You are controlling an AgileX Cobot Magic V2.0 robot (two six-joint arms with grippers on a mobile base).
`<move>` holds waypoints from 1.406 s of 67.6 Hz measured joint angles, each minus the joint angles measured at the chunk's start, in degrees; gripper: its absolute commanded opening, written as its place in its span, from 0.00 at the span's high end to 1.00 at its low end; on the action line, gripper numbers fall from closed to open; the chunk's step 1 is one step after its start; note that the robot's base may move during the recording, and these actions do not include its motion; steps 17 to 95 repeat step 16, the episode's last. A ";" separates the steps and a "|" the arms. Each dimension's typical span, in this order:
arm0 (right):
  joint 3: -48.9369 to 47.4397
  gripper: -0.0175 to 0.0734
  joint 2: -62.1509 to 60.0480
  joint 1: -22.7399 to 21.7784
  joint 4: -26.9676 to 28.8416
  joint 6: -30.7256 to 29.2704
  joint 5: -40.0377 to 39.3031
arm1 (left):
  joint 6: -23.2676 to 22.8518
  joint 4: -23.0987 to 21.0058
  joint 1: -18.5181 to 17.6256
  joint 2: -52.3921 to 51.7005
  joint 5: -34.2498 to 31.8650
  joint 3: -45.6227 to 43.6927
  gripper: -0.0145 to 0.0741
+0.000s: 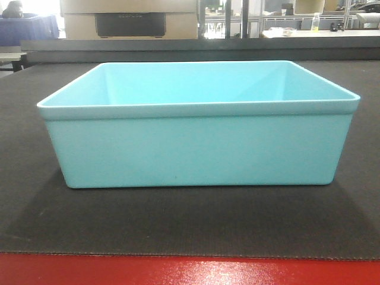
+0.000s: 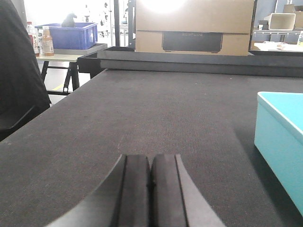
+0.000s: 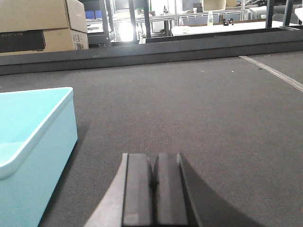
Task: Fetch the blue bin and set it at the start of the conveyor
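The pale turquoise blue bin (image 1: 199, 127) stands upright and empty on the dark grey woven conveyor belt (image 1: 190, 219), which has a red band (image 1: 190, 272) along its near edge. In the left wrist view the bin (image 2: 280, 142) is at the right; my left gripper (image 2: 151, 163) is shut and empty, low over the belt to the bin's left. In the right wrist view the bin (image 3: 31, 142) is at the left; my right gripper (image 3: 154, 163) is shut and empty to its right. Neither gripper touches the bin.
A cardboard box (image 1: 127, 18) stands beyond the belt's far rail (image 2: 189, 61). A dark blue crate (image 2: 71, 35) and bottles sit on a side table at the left. A dark shape (image 2: 19, 71) stands at the belt's left edge. Shelving and tables fill the background.
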 measured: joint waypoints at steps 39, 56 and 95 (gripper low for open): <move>0.00 0.99 0.00 0.00 0.00 0.00 0.00 | 0.00 0.00 0.00 0.00 0.00 0.00 0.96; 0.00 0.99 0.00 0.00 0.00 0.00 0.00 | 0.00 0.00 0.00 0.00 0.00 0.00 0.96; 0.00 0.99 0.00 0.00 0.00 0.00 0.00 | 0.00 0.00 0.00 0.00 0.00 0.00 0.96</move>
